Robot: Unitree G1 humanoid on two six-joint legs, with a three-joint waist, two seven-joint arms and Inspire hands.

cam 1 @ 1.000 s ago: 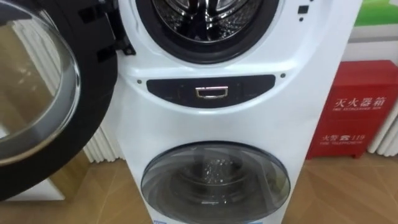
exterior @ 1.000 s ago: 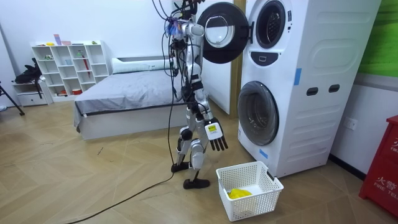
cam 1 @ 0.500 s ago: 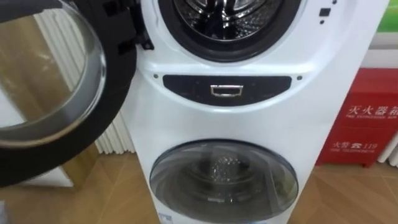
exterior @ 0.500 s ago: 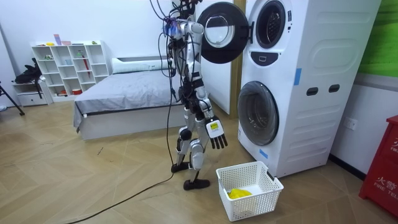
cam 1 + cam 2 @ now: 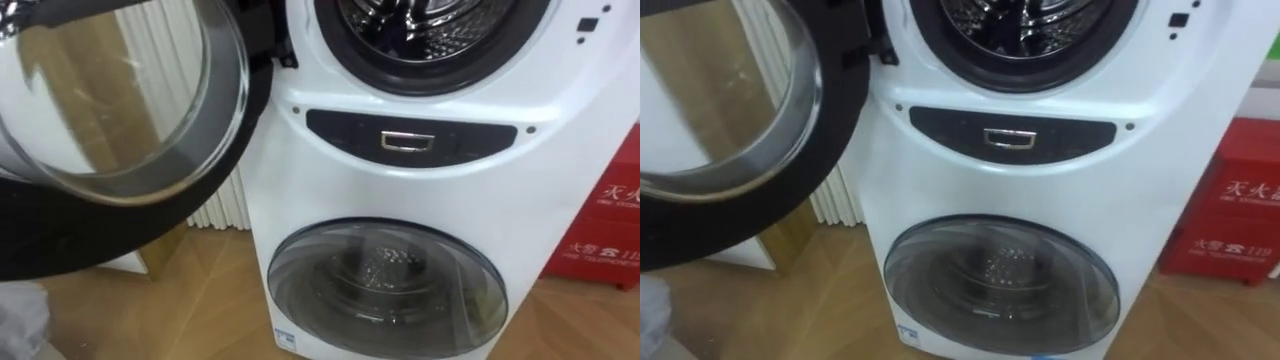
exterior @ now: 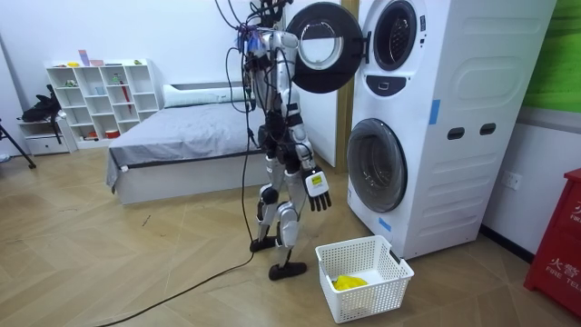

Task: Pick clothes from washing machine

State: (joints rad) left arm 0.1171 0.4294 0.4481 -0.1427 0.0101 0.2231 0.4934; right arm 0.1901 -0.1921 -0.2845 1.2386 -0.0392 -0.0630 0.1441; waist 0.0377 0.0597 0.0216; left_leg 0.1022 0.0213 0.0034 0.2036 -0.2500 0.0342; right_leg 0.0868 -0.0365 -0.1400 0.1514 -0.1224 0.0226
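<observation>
Washing machine [image 5: 400, 190]: upper drum [image 5: 430, 25] gapes at twelve o'clock; swing its open door [image 5: 110, 120] shut.

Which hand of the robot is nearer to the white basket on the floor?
Right, I think. The right hand hangs open above the white basket, slightly to the room view's left. The left hand I cannot place.

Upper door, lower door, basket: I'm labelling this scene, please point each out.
upper door [image 5: 120, 95], left eye view, on its glass window.
lower door [image 5: 385, 290], left eye view, on its glass centre.
basket [image 6: 372, 295], room view, on its front wall.
</observation>
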